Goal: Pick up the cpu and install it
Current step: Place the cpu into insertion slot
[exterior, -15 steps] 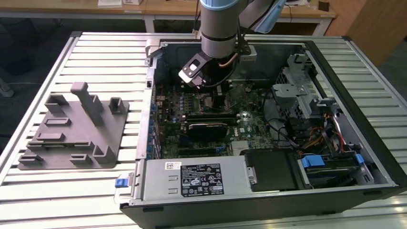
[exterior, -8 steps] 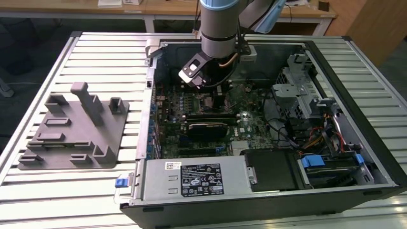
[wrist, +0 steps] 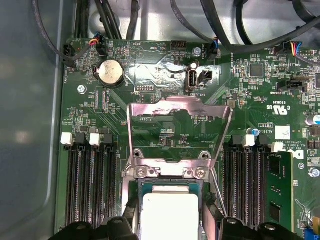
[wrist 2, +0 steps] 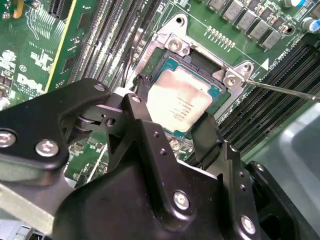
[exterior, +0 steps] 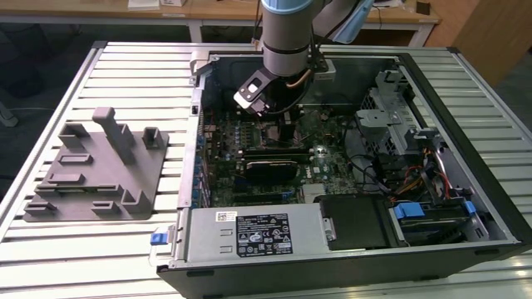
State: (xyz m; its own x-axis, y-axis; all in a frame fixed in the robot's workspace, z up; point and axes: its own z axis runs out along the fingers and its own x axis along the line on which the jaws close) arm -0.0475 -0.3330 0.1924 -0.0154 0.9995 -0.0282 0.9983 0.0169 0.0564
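Note:
The cpu [wrist 2: 177,105] is a small square chip with a pale silver top and a teal rim. It lies level within the black motherboard socket, framed by the socket's metal bracket [wrist 2: 175,45]. My gripper [wrist 2: 174,110] reaches down over it, one black finger beside each of two opposite edges, not yet shut on the chip. In the first wrist view the cpu [wrist: 170,215] sits between the fingers [wrist: 131,222], below the raised metal load plate [wrist: 180,130]. In the exterior view my gripper [exterior: 281,124] is low inside the open computer case, over the motherboard.
Memory slots [wrist: 90,185] flank the socket on both sides. A thin lever rod [wrist 2: 285,90] sticks out beside the socket. The case walls [exterior: 499,205], drive cage [exterior: 390,118] and power supply [exterior: 258,233] surround the board. A grey fixture with upright posts [exterior: 96,168] lies on the slatted table.

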